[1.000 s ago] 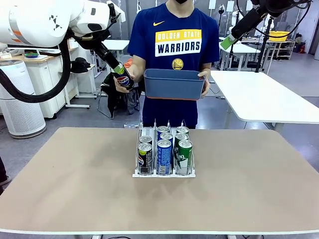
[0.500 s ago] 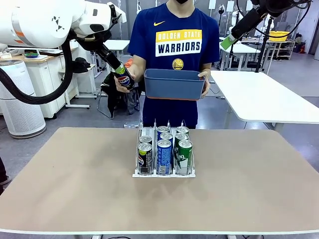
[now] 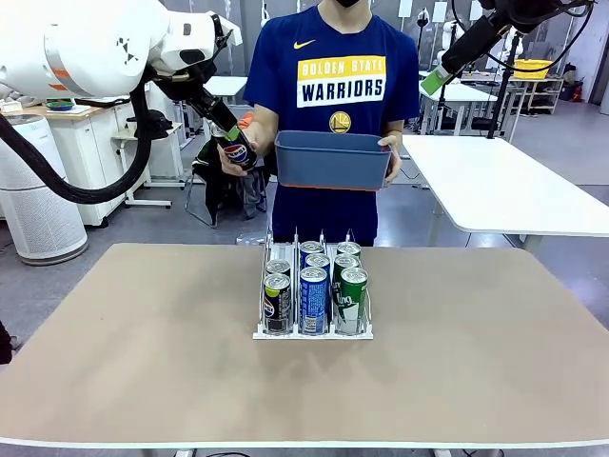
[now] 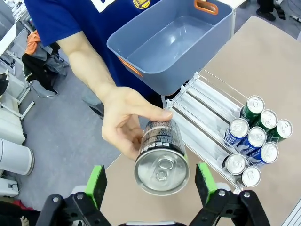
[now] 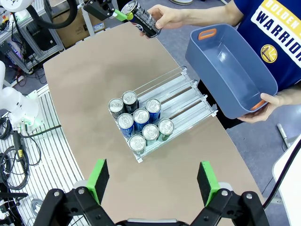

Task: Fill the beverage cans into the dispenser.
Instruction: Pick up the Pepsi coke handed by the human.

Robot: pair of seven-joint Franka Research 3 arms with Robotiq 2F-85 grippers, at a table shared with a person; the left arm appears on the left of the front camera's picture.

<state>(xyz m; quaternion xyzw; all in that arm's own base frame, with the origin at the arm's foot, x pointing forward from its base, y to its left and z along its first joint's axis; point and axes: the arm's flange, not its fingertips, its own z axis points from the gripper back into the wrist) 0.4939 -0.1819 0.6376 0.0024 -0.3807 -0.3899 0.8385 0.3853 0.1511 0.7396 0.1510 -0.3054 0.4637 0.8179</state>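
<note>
Black can [image 4: 161, 157] between left pincer [image 4: 149, 181] pads.

I see a tan surface [image 3: 143, 362]. The dispenser [image 3: 313, 332] is clear with a white base. The cans [image 3: 314, 297] in it are black, blue and green with silver tops. The person's Pepsi can [image 4: 161, 157] is black, their bin [image 3: 333, 160] blue-grey with orange handles, their shirt [image 3: 333, 76] blue with yellow print.

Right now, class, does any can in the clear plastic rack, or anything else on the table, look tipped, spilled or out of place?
Nothing stands out. Eight slim drink cans stand upright in the clear three-lane dispenser; the beige table shows no spill.
</note>
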